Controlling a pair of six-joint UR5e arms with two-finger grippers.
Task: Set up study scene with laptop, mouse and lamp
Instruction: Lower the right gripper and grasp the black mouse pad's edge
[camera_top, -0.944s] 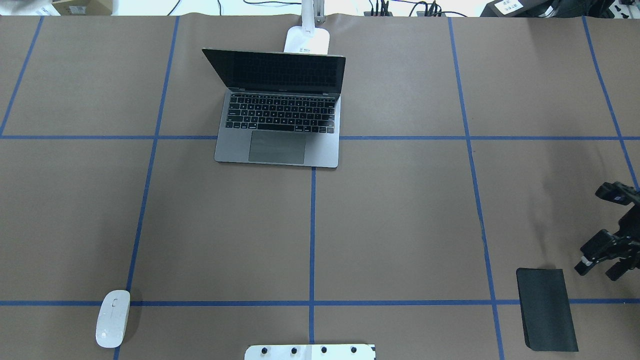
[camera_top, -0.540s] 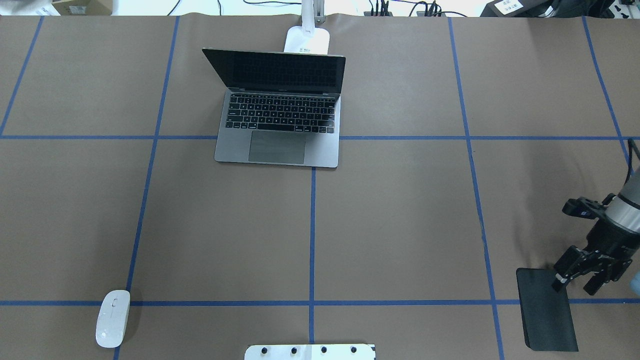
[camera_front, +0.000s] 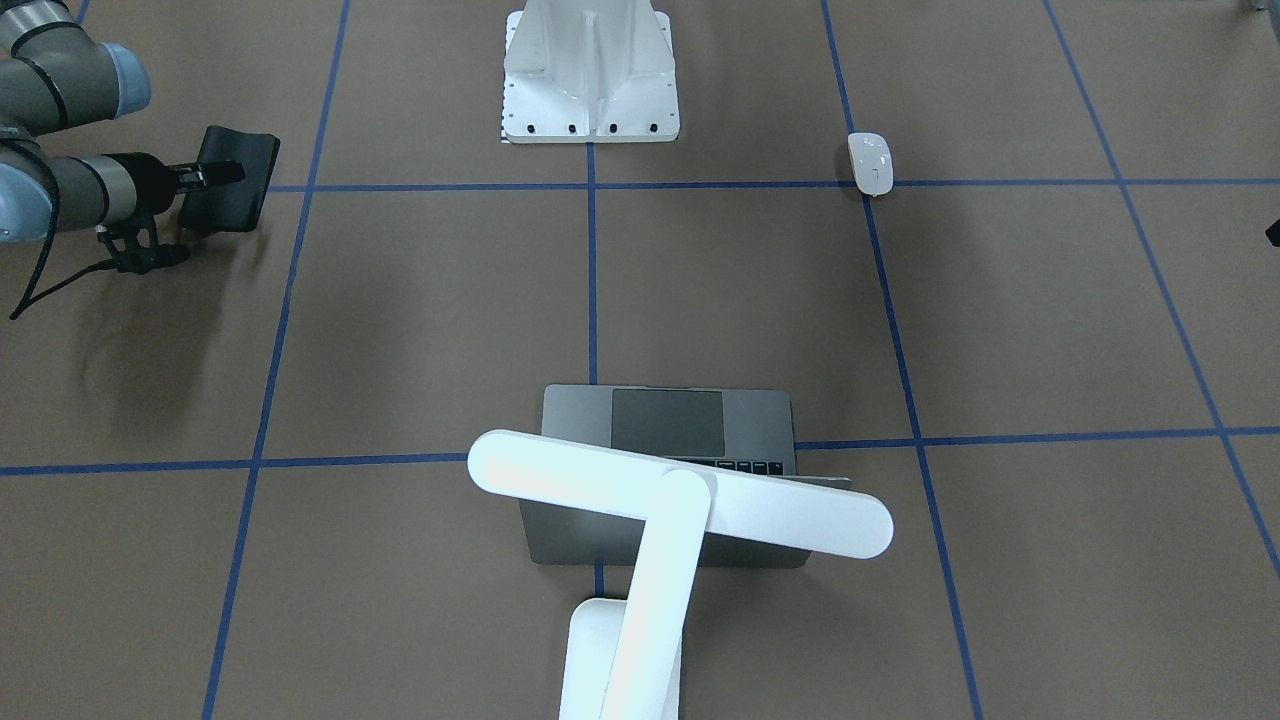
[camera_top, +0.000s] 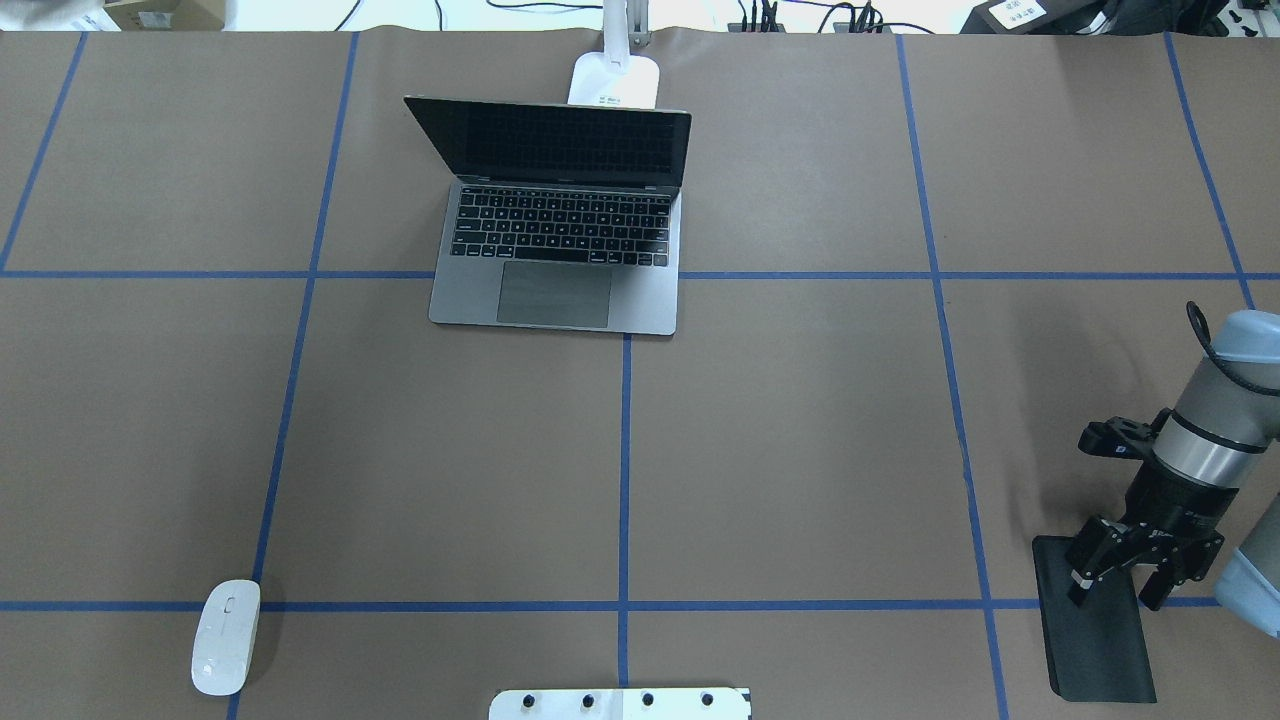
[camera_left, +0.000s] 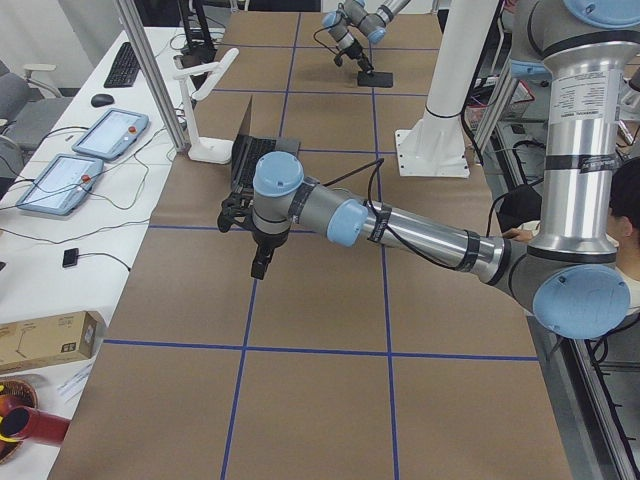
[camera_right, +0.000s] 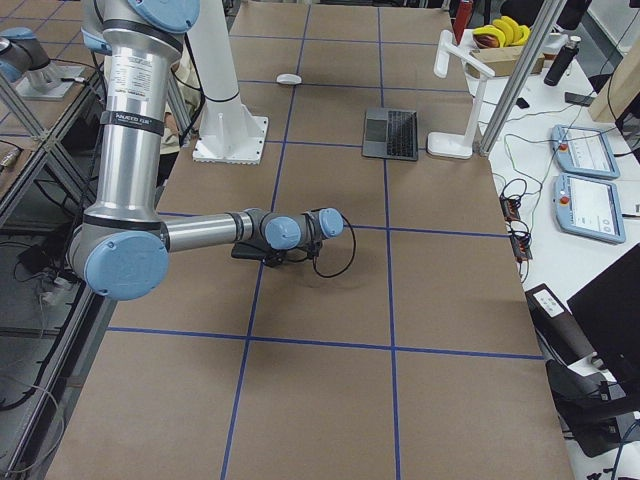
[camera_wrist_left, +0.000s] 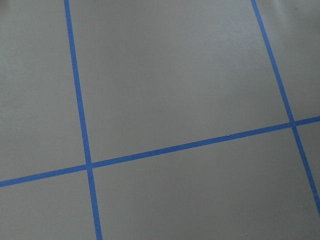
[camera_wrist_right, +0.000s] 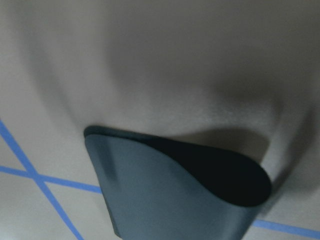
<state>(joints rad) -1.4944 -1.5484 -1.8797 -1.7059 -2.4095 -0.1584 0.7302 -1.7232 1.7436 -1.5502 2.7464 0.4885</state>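
The grey laptop (camera_top: 560, 250) stands open at the far middle of the table, screen dark. The white lamp's base (camera_top: 615, 80) stands just behind it, and its bar head (camera_front: 680, 495) hangs over the lid. The white mouse (camera_top: 226, 637) lies at the near left on a tape line. My right gripper (camera_top: 1115, 590) is open, pointing down over the far end of a thin black mat (camera_top: 1100, 640). In the right wrist view the mat's (camera_wrist_right: 165, 190) one corner looks curled up. My left gripper (camera_left: 262, 262) shows only in the exterior left view, above bare table; I cannot tell its state.
The white bolted pedestal (camera_front: 590, 70) stands at the near middle edge. Blue tape lines (camera_top: 624, 470) divide the brown table into squares. The left wrist view shows only table and tape. Tablets and cables lie on a side desk (camera_right: 580, 170) beyond the far edge.
My right arm has come in from the right edge and toward the near side, so the open gripper now hangs over the mat's far end. Laptop, lamp and mouse have not moved.
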